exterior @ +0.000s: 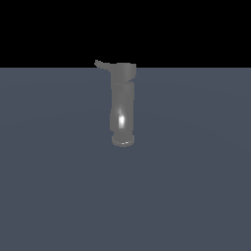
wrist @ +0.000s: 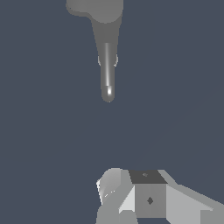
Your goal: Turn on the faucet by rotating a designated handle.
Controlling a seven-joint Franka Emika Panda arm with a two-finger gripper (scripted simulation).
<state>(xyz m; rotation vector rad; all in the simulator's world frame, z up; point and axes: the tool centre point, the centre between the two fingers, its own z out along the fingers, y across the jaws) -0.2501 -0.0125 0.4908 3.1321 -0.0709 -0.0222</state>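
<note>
Flat, matte slate-blue floor [exterior: 59, 196]: uniform, untextured. On it stands the faucet [exterior: 122, 105], a grey glossy metallic cylinder, centre of the exterior view, with a round flared rim and a bright white glint. The white, faceted robot gripper [wrist: 144, 199] is only partly visible in the wrist view, well apart from the faucet; finger spacing cannot be told, nothing seen held. The handle [exterior: 100, 63], a short thin grey stub, projects from the wider cap towards the exterior view's left.
</note>
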